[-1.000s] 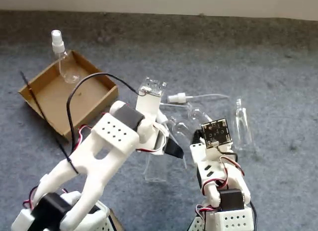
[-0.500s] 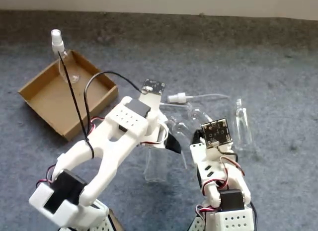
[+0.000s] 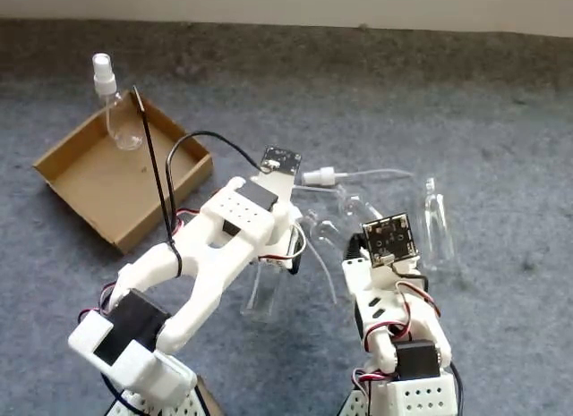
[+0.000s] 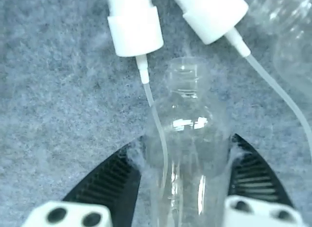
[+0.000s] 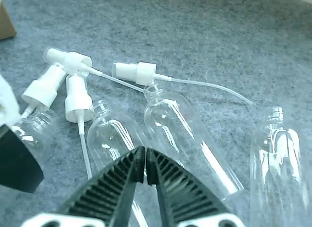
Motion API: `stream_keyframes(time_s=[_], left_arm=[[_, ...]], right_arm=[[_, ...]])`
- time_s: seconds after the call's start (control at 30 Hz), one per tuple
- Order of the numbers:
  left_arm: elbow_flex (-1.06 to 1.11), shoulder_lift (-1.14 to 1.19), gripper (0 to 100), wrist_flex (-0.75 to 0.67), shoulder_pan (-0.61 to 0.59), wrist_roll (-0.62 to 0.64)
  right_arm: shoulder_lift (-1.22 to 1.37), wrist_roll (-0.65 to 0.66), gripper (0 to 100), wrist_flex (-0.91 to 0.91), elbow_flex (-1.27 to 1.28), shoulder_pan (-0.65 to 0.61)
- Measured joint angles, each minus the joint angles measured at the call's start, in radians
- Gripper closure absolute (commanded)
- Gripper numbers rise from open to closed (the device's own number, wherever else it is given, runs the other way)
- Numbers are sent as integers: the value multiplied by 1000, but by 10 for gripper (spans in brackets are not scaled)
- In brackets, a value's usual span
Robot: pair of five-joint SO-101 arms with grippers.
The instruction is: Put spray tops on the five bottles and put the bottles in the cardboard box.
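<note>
Between the jaws of the left pincer [image 4: 186,141], which are clamping its body from both sides, one uncapped bottle [image 4: 187,105] is being held close to the table [image 3: 466,121]. The right pincer [image 5: 145,156], jaws pressed together and gripping nothing, is hovering over three more uncapped bottles [image 5: 180,124] lying side by side. Four loose spray tops [image 5: 136,73] are lying near their necks. One capped bottle [image 3: 121,121] is standing upright in the cardboard box [image 3: 81,179]. Judged progress: one bottle of five is finished; four cappings and four placements are remaining.

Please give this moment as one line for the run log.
left gripper: shut on uncapped bottle | right gripper: shut, empty | cardboard box: one capped bottle inside
</note>
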Motion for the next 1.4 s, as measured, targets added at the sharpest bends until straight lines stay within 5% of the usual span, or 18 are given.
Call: stream_keyframes(time_s=[1.27,1.4], left_arm=[[-9,-233,841,0,0,-78],[31,-233,761,0,0,-84]], right_arm=[[0,0,993,0,0,0],[0,0,993,0,0,0]])
